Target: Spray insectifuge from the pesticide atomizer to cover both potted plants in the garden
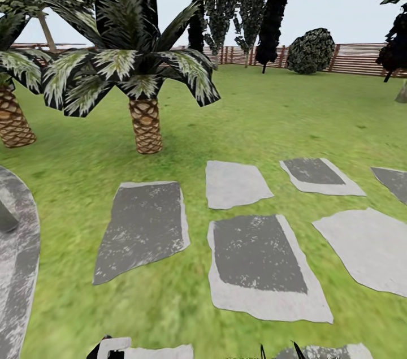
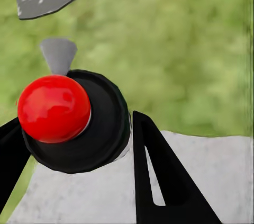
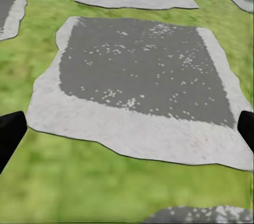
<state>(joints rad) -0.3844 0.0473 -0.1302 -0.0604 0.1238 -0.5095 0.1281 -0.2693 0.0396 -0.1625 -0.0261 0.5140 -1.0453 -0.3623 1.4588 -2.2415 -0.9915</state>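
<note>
In the left wrist view the pesticide atomizer (image 2: 103, 128) shows end-on as a round black body with a glossy red tip (image 2: 53, 108). My left gripper (image 2: 74, 131) is shut on it, one black finger on each side, over a pale stepping stone. The left gripper's dark edge (image 1: 104, 349) pokes up at the bottom of the head view. My right gripper (image 3: 127, 128) is open, its fingertips far apart above a grey stone (image 3: 140, 75); its tips (image 1: 280, 352) also show low in the head view. The potted plants are out of view.
The garden lawn (image 1: 282, 116) spreads ahead with several grey stepping stones (image 1: 144, 229). Two palms (image 1: 146, 127) stand at the left. The paved patio's edge (image 1: 17, 268) curves along the left border. A brown slatted fence (image 1: 356, 59) and dark trees line the far side.
</note>
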